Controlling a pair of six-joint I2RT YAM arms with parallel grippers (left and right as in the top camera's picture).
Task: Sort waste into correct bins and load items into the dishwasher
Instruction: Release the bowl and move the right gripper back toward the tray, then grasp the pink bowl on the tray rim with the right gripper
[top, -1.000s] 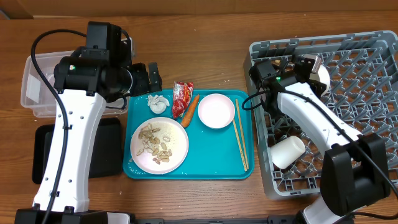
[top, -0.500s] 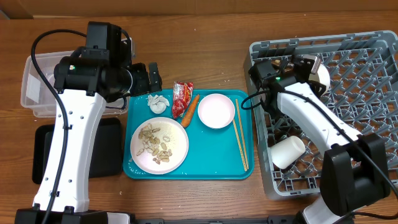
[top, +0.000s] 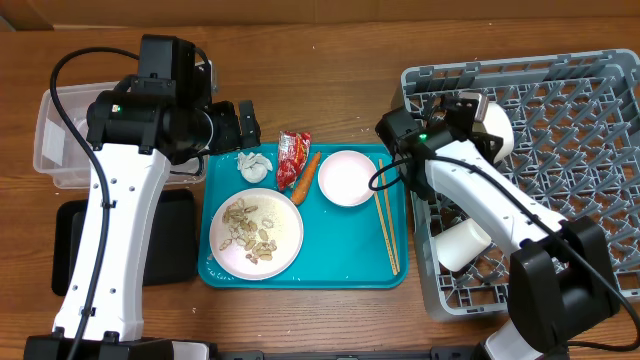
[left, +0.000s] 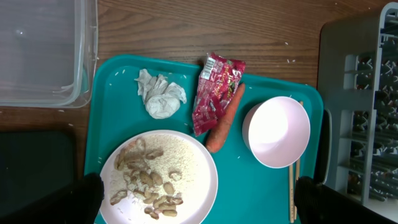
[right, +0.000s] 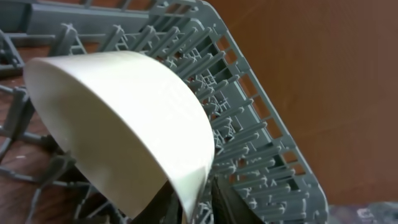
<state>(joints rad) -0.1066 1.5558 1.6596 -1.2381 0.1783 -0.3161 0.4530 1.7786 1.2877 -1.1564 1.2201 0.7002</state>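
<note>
My left gripper (top: 246, 126) is open and empty, hovering over the teal tray's (top: 397, 272) far left. In the left wrist view its fingers (left: 199, 205) frame a pale plate (left: 193, 155) of beige scraps (left: 146, 180). Above lie the white tissue (left: 160, 99), red wrapper (left: 214, 90), carrot piece (left: 224, 118), pink bowl (left: 277, 130) and chopsticks (left: 292, 193). My right gripper (top: 470, 112) is opening at a white bowl's rim (right: 118, 137) over the grey dish rack (top: 570, 190). The bowl (top: 494, 128) stands tilted among the pegs (right: 249, 143). A second white bowl (top: 463, 243) lies in the rack.
The clear tub (top: 55, 140) sits at the far left, and also shows in the left wrist view (left: 37, 50). The flat black tray (top: 75, 250) lies in front of it. The rack's left wall (top: 425, 215) runs right beside the teal tray.
My right arm has swung left with the white bowl, which now sits a little nearer the rack's left wall. The left arm and the tray's contents have not moved.
</note>
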